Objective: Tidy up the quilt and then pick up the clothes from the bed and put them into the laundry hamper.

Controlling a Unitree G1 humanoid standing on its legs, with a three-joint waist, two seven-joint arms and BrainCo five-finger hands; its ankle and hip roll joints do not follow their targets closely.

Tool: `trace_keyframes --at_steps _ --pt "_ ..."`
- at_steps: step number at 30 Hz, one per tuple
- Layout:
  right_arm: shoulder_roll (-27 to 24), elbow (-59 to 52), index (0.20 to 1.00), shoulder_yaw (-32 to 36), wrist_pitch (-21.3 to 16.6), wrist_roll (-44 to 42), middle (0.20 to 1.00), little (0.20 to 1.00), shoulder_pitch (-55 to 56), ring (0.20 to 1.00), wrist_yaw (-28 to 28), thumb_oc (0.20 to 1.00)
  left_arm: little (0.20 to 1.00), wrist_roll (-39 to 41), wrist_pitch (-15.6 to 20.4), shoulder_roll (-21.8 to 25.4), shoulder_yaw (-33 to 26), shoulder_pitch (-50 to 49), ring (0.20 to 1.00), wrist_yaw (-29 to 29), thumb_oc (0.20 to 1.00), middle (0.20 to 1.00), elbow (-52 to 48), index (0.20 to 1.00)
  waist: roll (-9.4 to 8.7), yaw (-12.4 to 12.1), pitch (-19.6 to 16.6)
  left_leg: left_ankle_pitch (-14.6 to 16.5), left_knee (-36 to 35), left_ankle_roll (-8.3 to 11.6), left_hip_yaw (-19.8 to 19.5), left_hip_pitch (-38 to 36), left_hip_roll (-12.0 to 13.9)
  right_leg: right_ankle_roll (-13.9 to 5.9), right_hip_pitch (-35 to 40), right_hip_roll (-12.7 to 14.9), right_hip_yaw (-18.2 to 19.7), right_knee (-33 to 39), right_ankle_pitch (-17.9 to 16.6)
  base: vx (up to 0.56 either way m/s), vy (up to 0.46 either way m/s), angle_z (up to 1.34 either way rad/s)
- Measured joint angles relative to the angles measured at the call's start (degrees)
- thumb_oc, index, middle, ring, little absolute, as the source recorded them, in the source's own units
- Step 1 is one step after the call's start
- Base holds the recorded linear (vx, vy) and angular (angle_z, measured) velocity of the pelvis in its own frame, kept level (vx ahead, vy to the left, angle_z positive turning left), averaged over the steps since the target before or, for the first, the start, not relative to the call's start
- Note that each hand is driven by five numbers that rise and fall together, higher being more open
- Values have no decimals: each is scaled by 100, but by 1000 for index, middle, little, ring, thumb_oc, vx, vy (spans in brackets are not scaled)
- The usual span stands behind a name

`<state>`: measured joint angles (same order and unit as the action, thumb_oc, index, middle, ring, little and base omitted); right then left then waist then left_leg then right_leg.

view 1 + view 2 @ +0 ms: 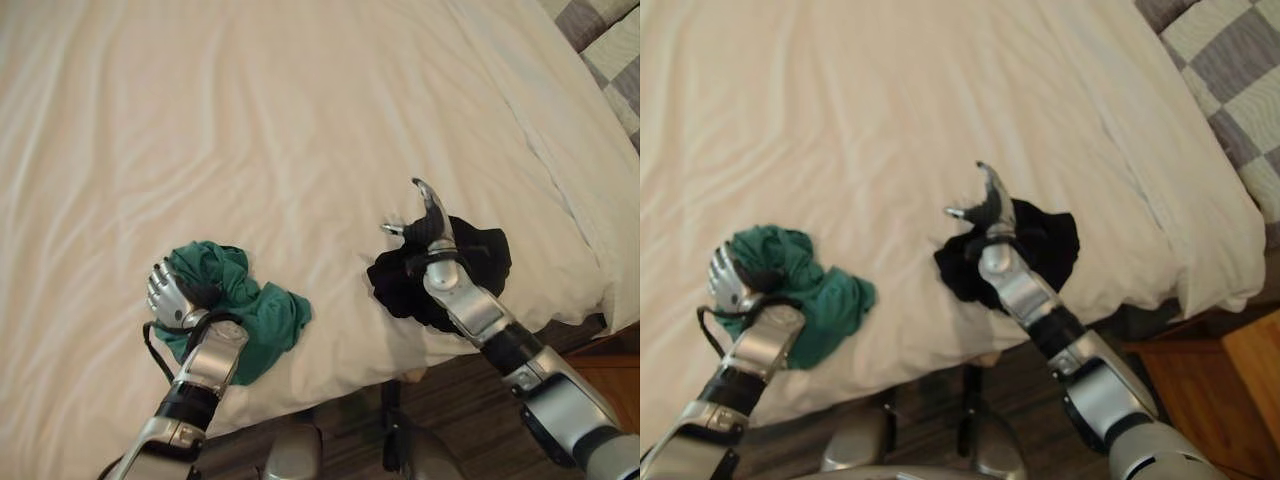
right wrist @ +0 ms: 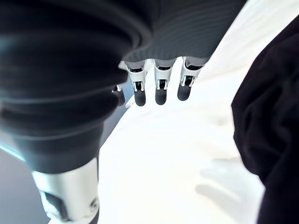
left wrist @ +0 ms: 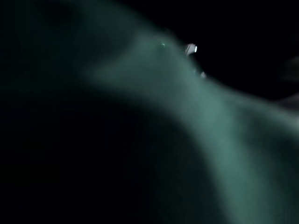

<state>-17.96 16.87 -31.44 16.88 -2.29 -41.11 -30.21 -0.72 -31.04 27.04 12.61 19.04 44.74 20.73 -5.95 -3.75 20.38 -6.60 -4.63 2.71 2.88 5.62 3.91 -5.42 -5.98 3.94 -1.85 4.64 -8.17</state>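
The left hand (image 1: 170, 292) rests on the crumpled green cloth garment (image 1: 262, 318), which lies near the front edge of the bed with the white sheet (image 1: 300, 130). Its fingers (image 1: 160, 278) are spread at the bundle and do not pinch the fabric. In the left wrist view green cloth (image 3: 210, 126) lies close before the camera. The garment's long axis runs from the hand toward the robot's right and slightly toward the bed's edge.

The right hand (image 1: 428, 222) is above the crumpled black cloth garment (image 1: 480, 250), which lies near the same edge, well apart from the green one. Its fingers (image 2: 159, 86) are straight and spread and hold nothing; the black cloth (image 2: 271, 130) is beside them, not touched. This bundle has no clear long axis. A grey-and-white checked quilt (image 1: 1230, 70) lies at the far right corner of the bed.
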Motion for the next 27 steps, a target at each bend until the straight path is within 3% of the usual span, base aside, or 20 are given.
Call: trace_keyframes --at_steps 6,7,8,12,13,17,19,27 --pt "18 416 1000 -313 442 -107 1000 1000 -392 1000 -434 1000 1000 -70 448 206 406 424 1000 -9 1000 1000 286 1000 -28 -40 159 -5 -2 24 -38 185 19 22 -156 -29 -48 -2 -18 -44 14 4" --pt "16 477 1000 -314 495 -164 1000 1000 -372 1000 -495 1000 934 -71 465 248 476 428 934 -21 934 934 256 934 -24 -38 162 -5 -2 24 -38 188 20 22 -157 -29 -48 -2 -18 -21 31 1" --pt "8 500 1000 -301 580 -287 1000 1000 -333 1000 -616 1000 533 -156 487 285 523 429 533 -104 533 533 232 533 -12 -18 178 -4 -2 23 -34 191 2 22 -163 -24 -45 -2 -18 0 0 0" --pt "-1 499 1000 -277 609 -297 1000 1000 -220 1000 -755 1000 533 -266 487 354 528 435 533 -186 533 533 167 533 3 42 217 -4 -2 21 -27 198 -30 19 -170 9 -38 -2 -19 -6 16 0" --pt "-1 499 1000 -275 608 -296 1000 1000 -221 1000 -772 1000 200 -278 488 373 528 442 200 -186 200 200 166 200 3 41 217 -4 -2 21 -29 198 -29 19 -169 9 -39 -2 -20 -18 112 1" --pt "-40 -16 1000 117 635 -192 1000 1000 195 1000 -859 1000 200 -150 558 421 445 359 200 -185 200 200 153 200 60 95 274 28 -2 -30 174 99 -105 -27 -203 64 233 -2 -50 24 78 -25" --pt "-207 -253 1000 249 778 17 1000 1000 403 1000 -846 1000 200 2 554 408 244 228 200 -201 200 200 16 200 101 286 306 32 -3 -40 216 56 -153 -36 -155 118 243 -2 -59 58 74 -9" --pt "-550 -858 1000 540 992 891 1000 1000 730 1000 -419 1000 200 -26 353 352 -78 -132 200 -361 200 200 -535 200 138 287 354 96 -4 -63 331 -104 -157 -71 -68 122 383 0 -77 19 40 -8"
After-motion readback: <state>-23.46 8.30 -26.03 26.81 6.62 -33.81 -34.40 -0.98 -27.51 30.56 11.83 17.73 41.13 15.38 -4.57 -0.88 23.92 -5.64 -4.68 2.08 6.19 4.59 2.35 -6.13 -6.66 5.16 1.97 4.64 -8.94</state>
